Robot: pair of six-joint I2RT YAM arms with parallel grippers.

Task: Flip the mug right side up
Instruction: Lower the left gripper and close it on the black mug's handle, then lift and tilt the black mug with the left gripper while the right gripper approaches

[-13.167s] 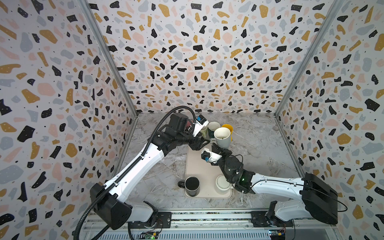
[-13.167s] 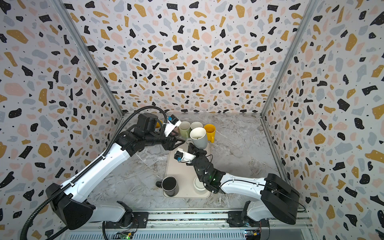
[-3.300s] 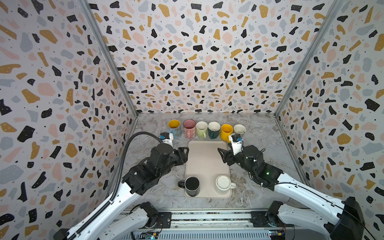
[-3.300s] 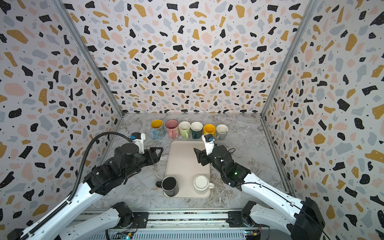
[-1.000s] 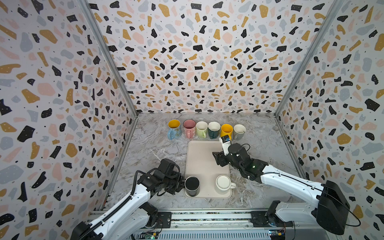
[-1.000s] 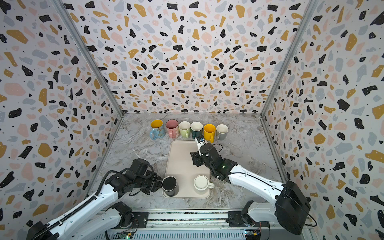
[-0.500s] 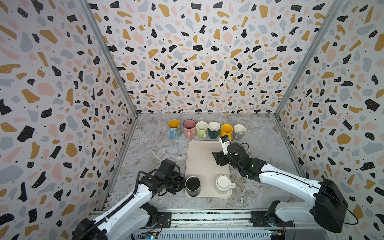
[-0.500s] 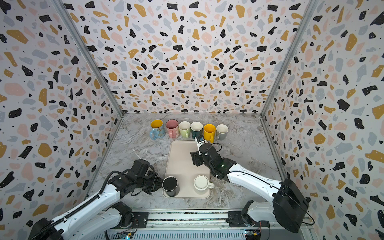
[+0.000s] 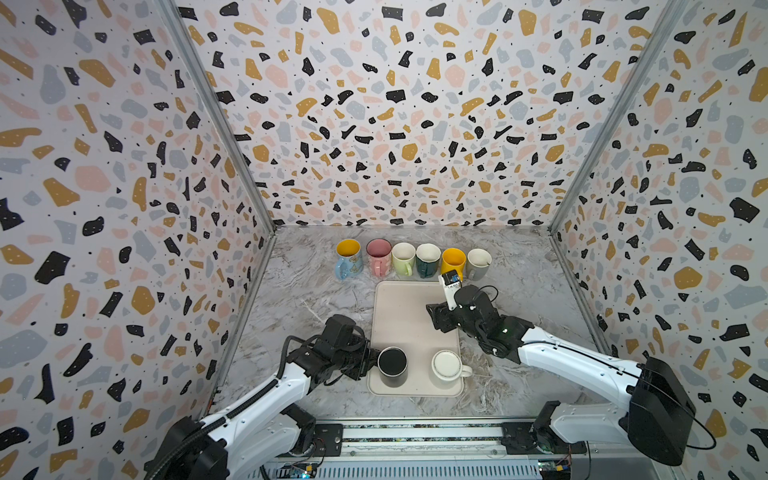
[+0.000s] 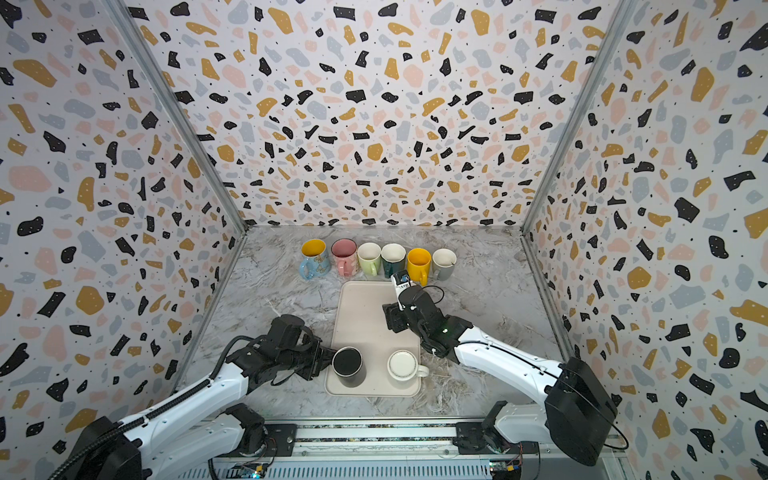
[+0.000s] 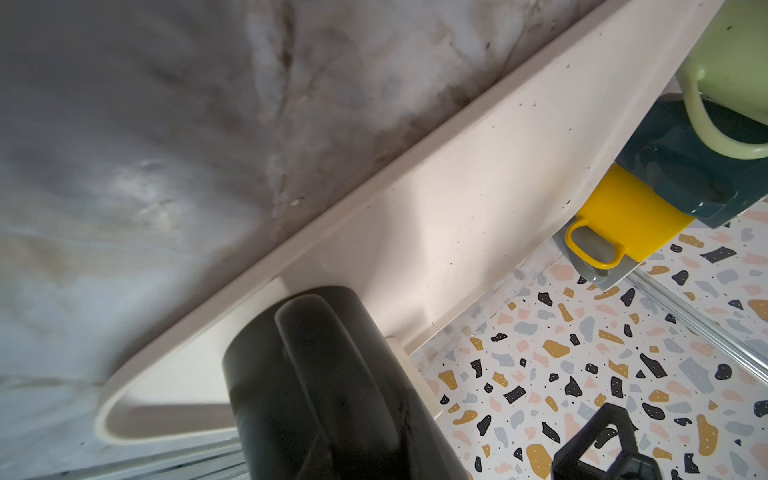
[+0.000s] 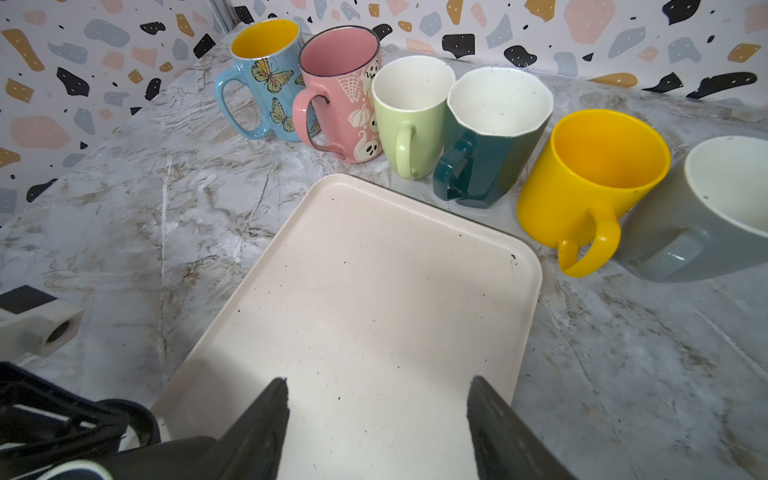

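Left hand (image 9: pixel 371 362): one, at the handle of the black mug (image 9: pixel 392 361); it is clamped.
Tray (image 9: pixel 405 307): one, bearing two mugs, the black mug near-left, white mug (image 9: pixel 446 365) near-right.
Right hand (image 12: pixel 378 382): one, jaws apart, empty, above the tray.
Far row: we count six upright mugs (image 9: pixel 403 257) on the counter (image 9: pixel 316 299).
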